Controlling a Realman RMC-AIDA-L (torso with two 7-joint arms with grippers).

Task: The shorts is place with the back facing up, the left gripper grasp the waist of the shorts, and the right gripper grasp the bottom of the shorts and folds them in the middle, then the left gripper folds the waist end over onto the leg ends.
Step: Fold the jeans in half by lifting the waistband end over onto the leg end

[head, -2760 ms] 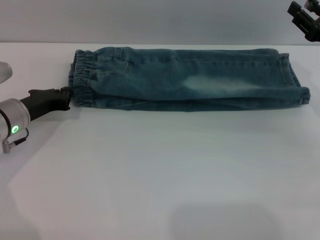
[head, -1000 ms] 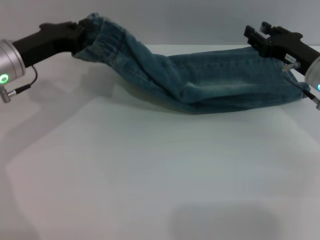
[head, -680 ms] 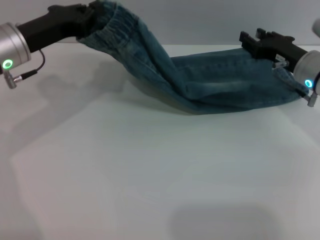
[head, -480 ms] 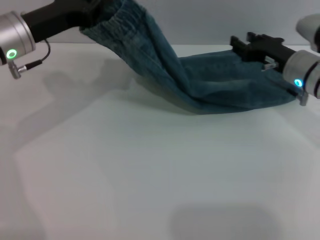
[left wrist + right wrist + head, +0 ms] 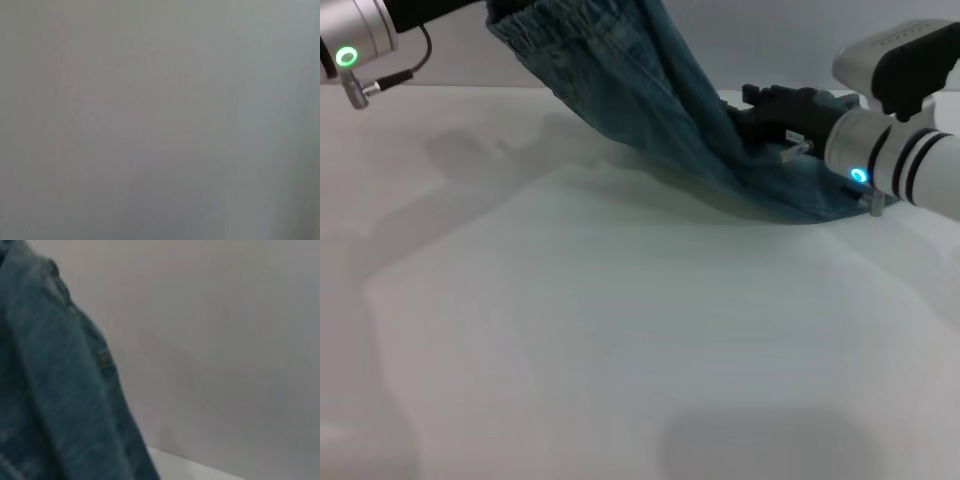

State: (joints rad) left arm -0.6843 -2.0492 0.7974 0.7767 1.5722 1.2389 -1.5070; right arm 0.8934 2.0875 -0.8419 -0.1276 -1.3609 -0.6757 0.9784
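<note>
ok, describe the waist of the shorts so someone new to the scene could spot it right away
Start at the white table and follow the blue denim shorts from the leg ends lying at the robot's right up to their raised end at upper left. There the left pincer holds the waist of the shorts in the air. It is the gathered, puckered elastic band, unlike the smooth denim below it.

You've got faded blue-green denim shorts (image 5: 650, 100) w/ paler patches, on a white table (image 5: 620, 340). Left gripper (image 5: 470, 8) black, green light; right gripper (image 5: 755, 105) black, blue light, black-striped white wrist.
</note>
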